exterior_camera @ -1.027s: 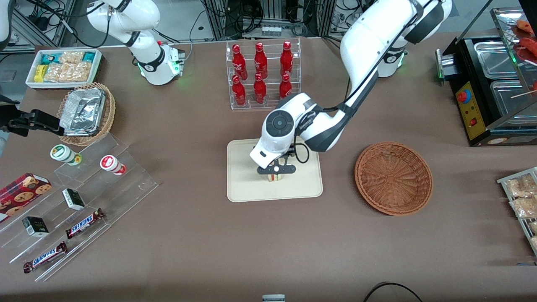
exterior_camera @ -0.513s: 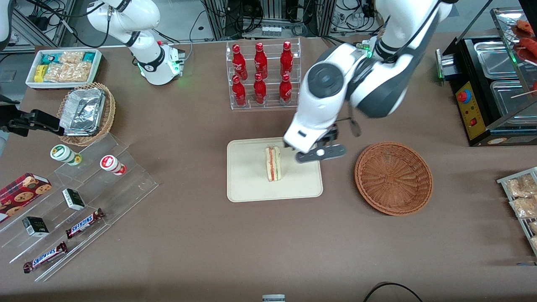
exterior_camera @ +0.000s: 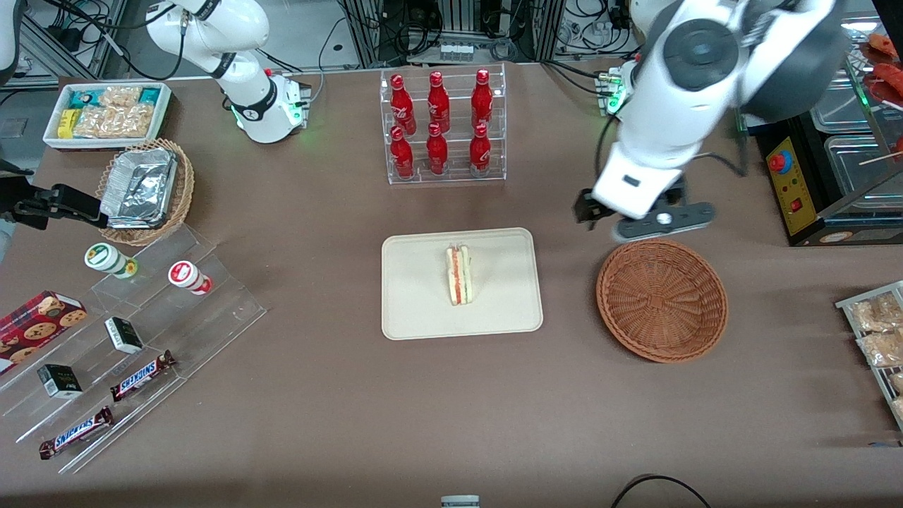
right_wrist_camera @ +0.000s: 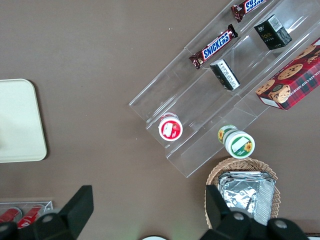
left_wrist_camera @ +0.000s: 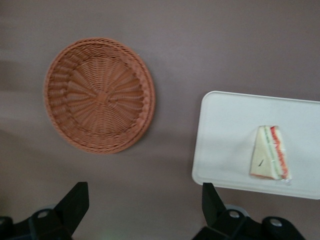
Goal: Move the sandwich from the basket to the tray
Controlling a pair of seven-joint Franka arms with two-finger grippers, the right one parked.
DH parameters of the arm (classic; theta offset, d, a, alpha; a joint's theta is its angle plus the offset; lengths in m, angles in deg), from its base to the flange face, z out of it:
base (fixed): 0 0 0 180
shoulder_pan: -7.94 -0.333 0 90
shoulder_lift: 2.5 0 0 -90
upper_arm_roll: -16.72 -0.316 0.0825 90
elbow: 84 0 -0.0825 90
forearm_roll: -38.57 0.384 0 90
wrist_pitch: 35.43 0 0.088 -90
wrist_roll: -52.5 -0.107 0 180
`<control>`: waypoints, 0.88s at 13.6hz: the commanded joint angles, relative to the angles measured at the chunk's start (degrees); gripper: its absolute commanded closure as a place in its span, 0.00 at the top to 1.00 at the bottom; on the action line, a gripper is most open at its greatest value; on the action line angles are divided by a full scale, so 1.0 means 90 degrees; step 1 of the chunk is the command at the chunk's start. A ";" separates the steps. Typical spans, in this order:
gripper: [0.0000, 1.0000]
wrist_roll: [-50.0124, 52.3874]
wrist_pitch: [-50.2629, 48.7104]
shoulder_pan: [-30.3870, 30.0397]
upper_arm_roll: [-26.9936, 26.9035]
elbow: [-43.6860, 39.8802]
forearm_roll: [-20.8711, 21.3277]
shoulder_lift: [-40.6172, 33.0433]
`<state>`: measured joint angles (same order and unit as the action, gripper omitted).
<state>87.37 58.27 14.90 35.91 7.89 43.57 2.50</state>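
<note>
The sandwich (exterior_camera: 459,276), a pale bread wedge with a red and green filling stripe, stands on the cream tray (exterior_camera: 416,310) near its middle. In the wrist view the sandwich (left_wrist_camera: 270,160) rests on the tray (left_wrist_camera: 225,130) too. The reddish-brown wicker basket (exterior_camera: 662,300) is empty and lies beside the tray, toward the working arm's end; it shows whole as the basket (left_wrist_camera: 99,95). My gripper (exterior_camera: 645,217) hangs high above the table just past the basket's rim, farther from the front camera. It is open (left_wrist_camera: 144,200), with only bare table between its fingers.
A clear rack of red bottles (exterior_camera: 441,127) stands farther from the camera than the tray. A black food warmer (exterior_camera: 832,141) and a rack of snack packets (exterior_camera: 875,331) sit at the working arm's end. Acrylic steps with snacks (exterior_camera: 127,346) lie toward the parked arm's end.
My gripper let go of the sandwich on the tray, rose, and swung away toward the working arm's end, past the basket. The sandwich stays standing on the tray.
</note>
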 commanded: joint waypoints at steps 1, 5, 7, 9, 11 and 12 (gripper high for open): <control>1.00 -0.1106 -0.0380 -0.0702 0.0027 0.0191 -0.0340 -0.0554; 1.00 -0.2368 -0.1093 -0.1319 -0.0061 -0.0170 -0.0351 -0.0653; 1.00 -0.2759 -0.1221 -0.1106 -0.0673 -0.0278 -0.0351 -0.0663; 1.00 -0.3004 -0.1475 -0.0900 -0.1153 -0.0531 -0.0351 -0.0663; 1.00 -0.3190 -0.1603 -0.0890 -0.1184 -0.0620 -0.0273 -0.0643; 1.00 -0.3200 -0.1593 -0.0890 -0.1271 -0.0610 -0.0263 -0.0643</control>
<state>59.57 45.41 5.57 25.81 3.41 41.09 -3.20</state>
